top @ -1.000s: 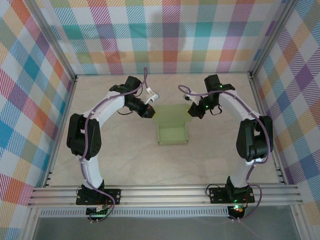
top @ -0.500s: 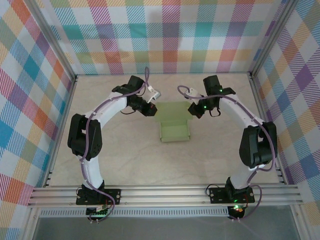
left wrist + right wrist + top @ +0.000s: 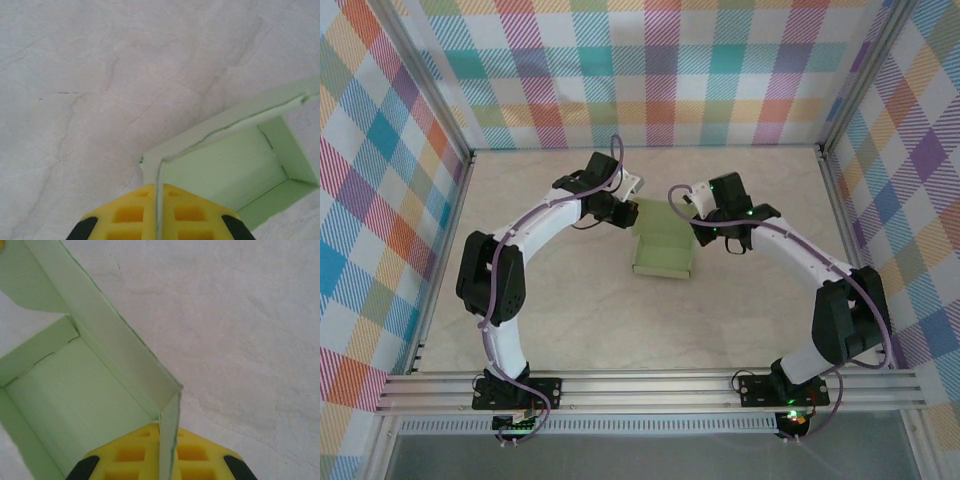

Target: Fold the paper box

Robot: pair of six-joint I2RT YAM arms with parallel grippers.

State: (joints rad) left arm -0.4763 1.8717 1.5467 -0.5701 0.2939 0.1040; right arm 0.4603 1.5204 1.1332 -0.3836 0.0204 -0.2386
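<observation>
Pale green card, partway to a finished box: the paper box sits mid-table, between the two wrists. The side walls stand and the tray looks formed. The lid panel is raised but not tucked, so I judge the closing is left to do. The left gripper is pinched tight on a thin card edge at one far corner. The right gripper is clamped the same way on the opposite flap. Both arms arch inward, wrists tipped down over the box.
</observation>
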